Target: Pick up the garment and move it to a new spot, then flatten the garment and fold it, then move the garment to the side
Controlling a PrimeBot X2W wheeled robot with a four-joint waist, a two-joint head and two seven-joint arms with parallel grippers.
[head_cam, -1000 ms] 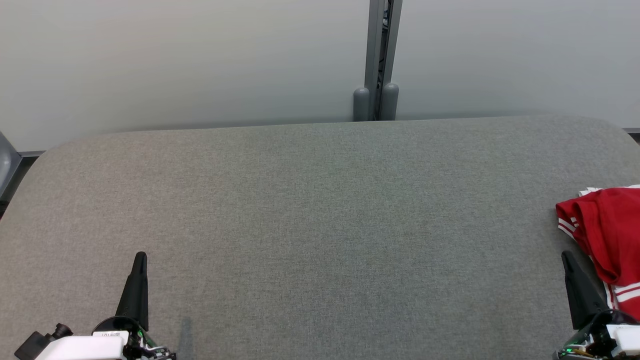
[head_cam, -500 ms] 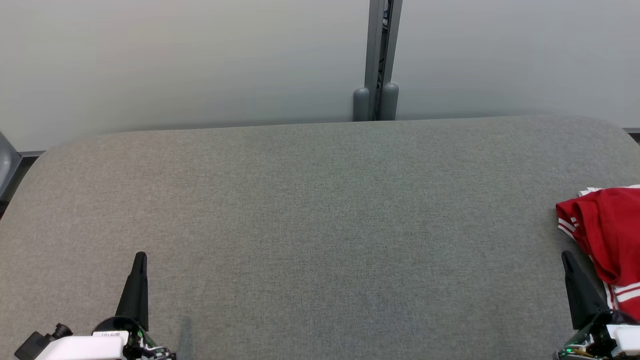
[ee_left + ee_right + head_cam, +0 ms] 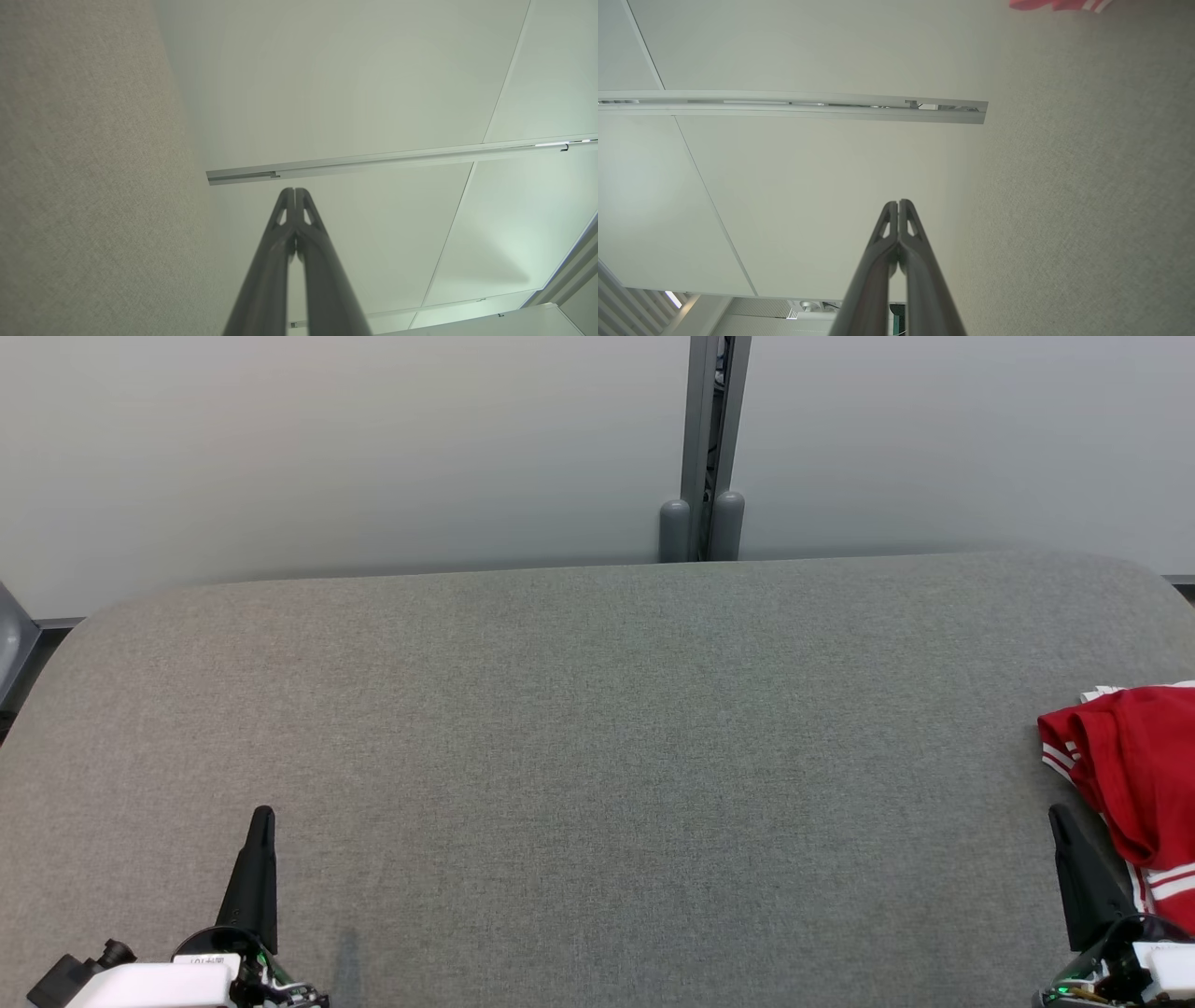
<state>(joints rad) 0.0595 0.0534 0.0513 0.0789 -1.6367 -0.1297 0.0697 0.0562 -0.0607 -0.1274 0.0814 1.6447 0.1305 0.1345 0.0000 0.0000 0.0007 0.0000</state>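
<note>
L fingers [image 3: 261, 826]: near-left corner of counter [image 3: 597, 728], pointing twd far edge. In L wrist view [image 3: 293, 196] pressed together tip to tip, nothing betw. them.
Counter mid: plain grey fabric stretch betw. the two arms.
Post [image 3: 705, 448]: grey upright behind far edge, a bit right of centre, betw. pale wall panels.
R fingers [image 3: 1062, 831]: near-right corner, likewise closed tight w/ nothing held, per R wrist view [image 3: 899, 205]. Just beside near-left hem of garment [image 3: 1134, 756]; touching or apart, can't tell.
Garment: red w/ white stripes, at right edge of counter, bunched in soft folds, partly cut off by frame. Sliver of red also at top of R wrist view [image 3: 1057, 3].
Change vs 1 s and 0.5 s ago: none. Fingers, garment and camera all in same place.
Meaning for task: arms idle, no grasp under way. Fits 2 stages: rumpled heap waiting for pick-up, or folded piece already set aside at the edge. Loose rather than crisp folds by the look, but too much out of frame to settle.
</note>
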